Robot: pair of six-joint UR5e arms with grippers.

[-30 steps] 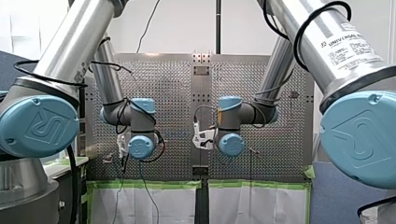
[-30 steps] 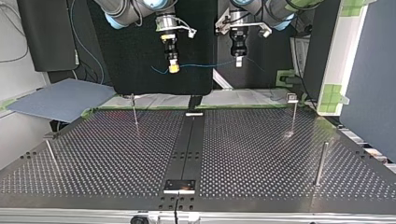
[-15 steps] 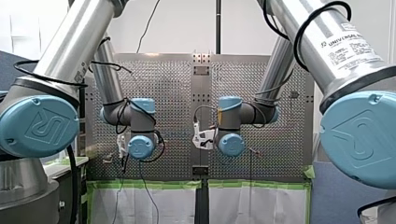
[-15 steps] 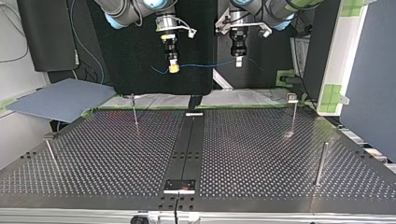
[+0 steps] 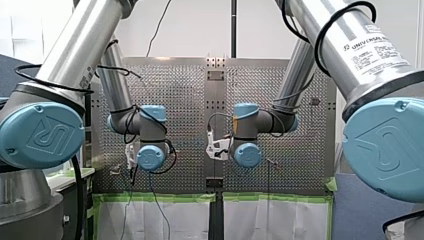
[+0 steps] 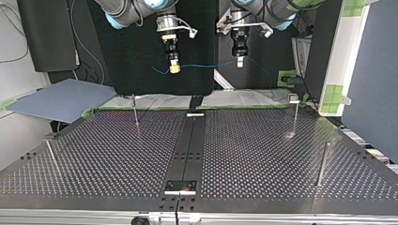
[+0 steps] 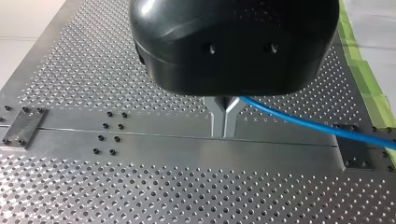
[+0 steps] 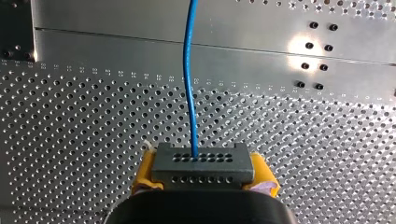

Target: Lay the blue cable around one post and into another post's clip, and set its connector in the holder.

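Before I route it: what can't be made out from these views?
Front view: my left gripper and right gripper, hidden behind wrist joints.
Top view: the post clip, too small to read its opening.
Left wrist view: blue cable cut off by the edge.

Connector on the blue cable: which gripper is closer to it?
Right. My right gripper grips the connector between its yellow pads; my left gripper holds the blue cable farther along, away from the connector.
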